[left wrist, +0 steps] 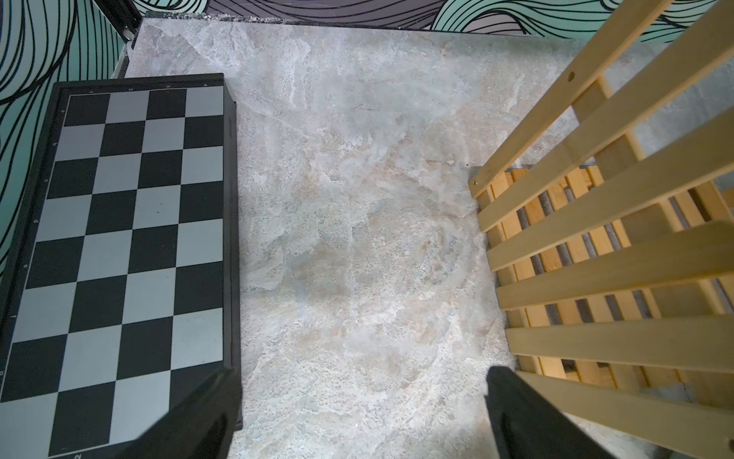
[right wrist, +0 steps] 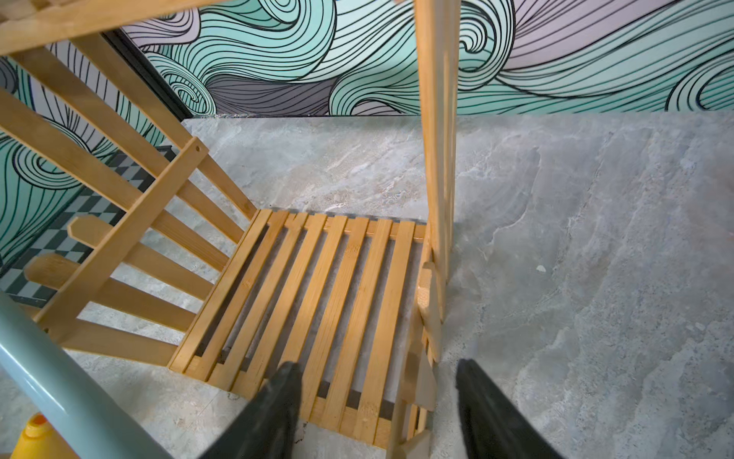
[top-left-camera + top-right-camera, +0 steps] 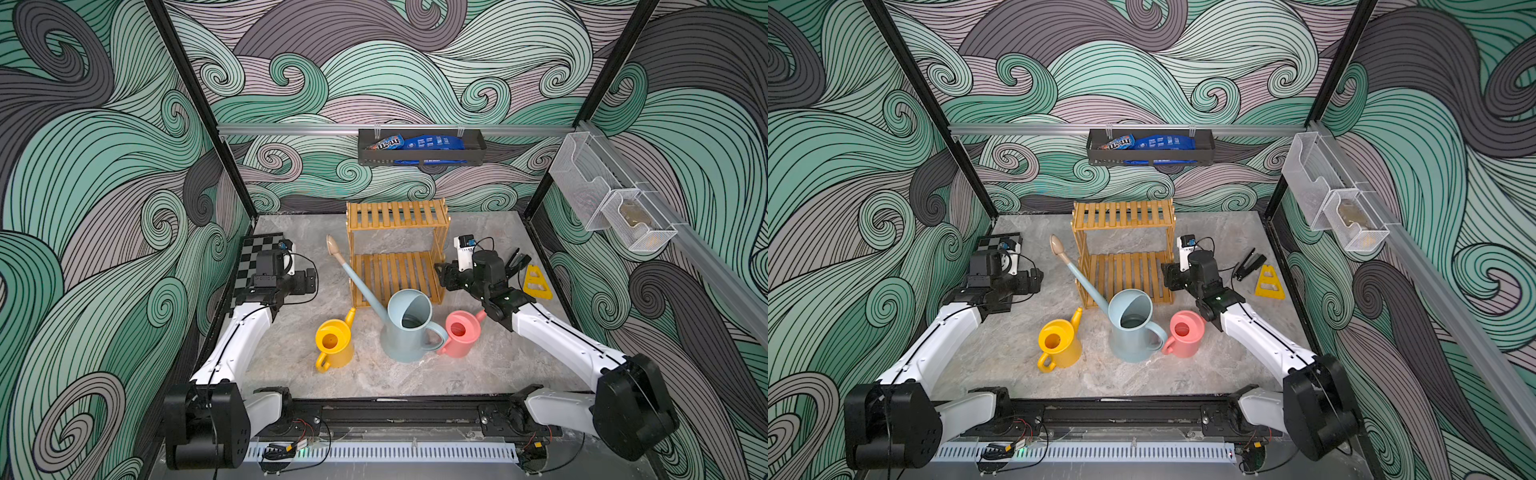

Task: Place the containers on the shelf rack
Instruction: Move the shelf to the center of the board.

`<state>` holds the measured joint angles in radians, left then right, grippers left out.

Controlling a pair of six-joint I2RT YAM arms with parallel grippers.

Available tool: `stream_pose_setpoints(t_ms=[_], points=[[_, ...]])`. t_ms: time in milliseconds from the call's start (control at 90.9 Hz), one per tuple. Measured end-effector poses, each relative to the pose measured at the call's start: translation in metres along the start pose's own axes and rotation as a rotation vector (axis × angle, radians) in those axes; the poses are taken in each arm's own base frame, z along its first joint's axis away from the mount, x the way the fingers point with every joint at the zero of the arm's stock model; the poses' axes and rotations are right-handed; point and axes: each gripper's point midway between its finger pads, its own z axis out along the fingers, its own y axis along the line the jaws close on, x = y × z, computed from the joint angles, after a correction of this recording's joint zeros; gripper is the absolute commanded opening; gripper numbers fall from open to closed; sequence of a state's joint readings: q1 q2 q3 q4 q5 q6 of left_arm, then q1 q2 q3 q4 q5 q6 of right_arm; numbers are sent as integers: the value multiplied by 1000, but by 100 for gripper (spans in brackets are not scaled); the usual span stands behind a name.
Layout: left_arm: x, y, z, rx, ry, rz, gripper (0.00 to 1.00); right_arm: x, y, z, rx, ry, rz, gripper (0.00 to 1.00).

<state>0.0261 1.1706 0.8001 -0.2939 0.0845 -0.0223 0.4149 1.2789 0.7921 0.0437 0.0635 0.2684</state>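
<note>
Three containers stand on the table in front of the shelf rack (image 3: 397,216) (image 3: 1121,214): a large pale blue watering can (image 3: 405,328) (image 3: 1133,328) with its long spout leaning up to the left, a small yellow one (image 3: 332,343) to its left and a small pink one (image 3: 461,332) to its right. Both rack tiers are bare. My right gripper (image 3: 442,276) (image 2: 377,365) is at the rack's front right corner, jaws apart on either side of the corner post (image 2: 417,381). My left gripper (image 3: 309,280) (image 1: 361,373) is open over bare table, left of the rack.
A folded chessboard (image 3: 259,253) (image 1: 119,238) lies at the left wall. A yellow triangle (image 3: 537,284) and a black clip tool (image 3: 517,262) lie right of the right arm. A black tray with snack bags (image 3: 419,151) and white mesh baskets (image 3: 602,195) hang on the walls.
</note>
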Motion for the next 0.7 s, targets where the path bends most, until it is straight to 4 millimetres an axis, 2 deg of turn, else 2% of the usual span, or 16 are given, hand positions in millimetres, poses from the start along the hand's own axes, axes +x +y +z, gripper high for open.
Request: stream_pose_setpoints(t_ms=[66, 176, 528, 704], points=[[0, 0, 0, 1, 0, -4, 99, -2, -1, 3, 10, 6, 20, 45], [0, 0, 0, 2, 0, -8, 99, -3, -3, 10, 30, 26, 52, 41], [0, 0, 0, 2, -1, -12, 99, 7, -4, 31, 127, 94, 43, 40], [0, -1, 0, 3, -1, -13, 99, 10, -10, 37, 186, 123, 36, 33]])
